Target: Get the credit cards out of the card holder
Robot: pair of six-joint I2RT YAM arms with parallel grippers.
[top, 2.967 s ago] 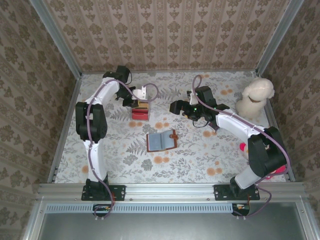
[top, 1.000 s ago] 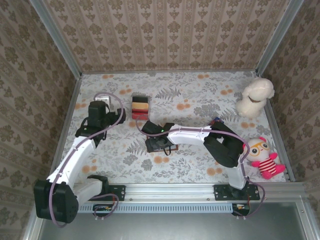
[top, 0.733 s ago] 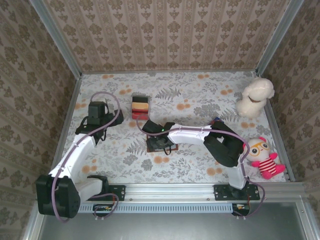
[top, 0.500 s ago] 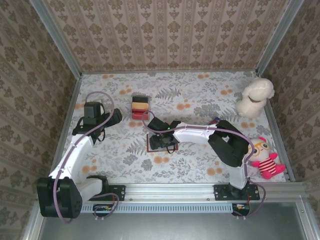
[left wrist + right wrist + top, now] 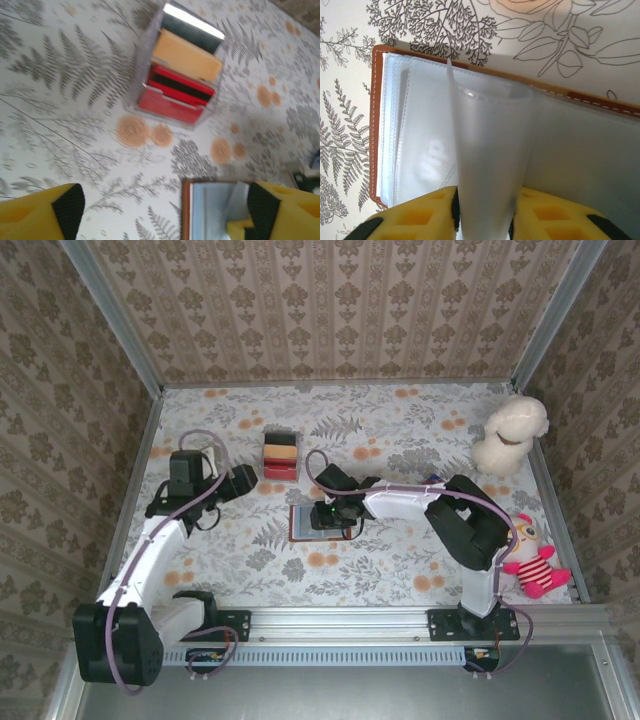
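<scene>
Brown leather, the card holder (image 5: 305,525) lies open mid-frame on the floral worktop (image 5: 400,560) in the top view, the right end effector (image 5: 336,511) over it. Left wrist: the left end effector (image 5: 165,211) gapes wide and empty, the holder at bottom centre. Right wrist: yellow fingers (image 5: 420,220) close on its bowed clear sleeve (image 5: 487,150).

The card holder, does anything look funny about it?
Yes. One clear sleeve of the card holder stands up, curled into a loop between the right arm's yellow fingers. The other sleeves lie flat, so this one looks bent out of place.
</scene>
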